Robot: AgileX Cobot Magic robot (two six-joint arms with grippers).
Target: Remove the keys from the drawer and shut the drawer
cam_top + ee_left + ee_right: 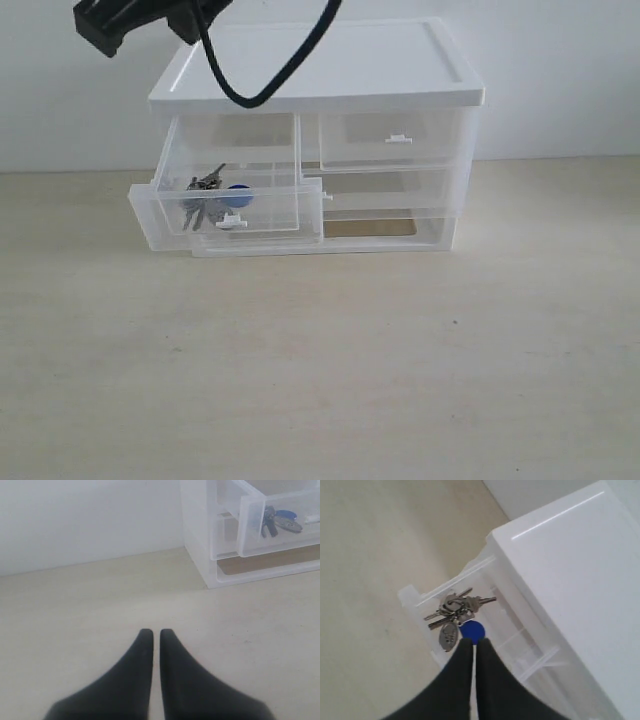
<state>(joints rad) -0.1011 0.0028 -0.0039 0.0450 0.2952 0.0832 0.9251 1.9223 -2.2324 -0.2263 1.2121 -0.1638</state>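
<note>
The keys (205, 195), silver with a round blue tag (238, 196), lie inside the drawer (265, 222), which stands pulled out of the white-topped unit (330, 70). In the right wrist view my right gripper (474, 641) is shut and empty, hovering above the keys (455, 611); its tips line up with the blue tag (471, 630). The open drawer rim (415, 597) shows below. My left gripper (156, 631) is shut with nothing in it, over bare table to the side of the unit. The drawer (250, 525) and keys (280, 521) show far off.
A black arm part (105, 25) with a looping cable (245, 95) hangs over the unit's upper left corner. The right-hand half-width drawer (395, 140) is closed. Full-width drawers (390, 228) sit beneath. The pale table (320, 380) spreads out in front.
</note>
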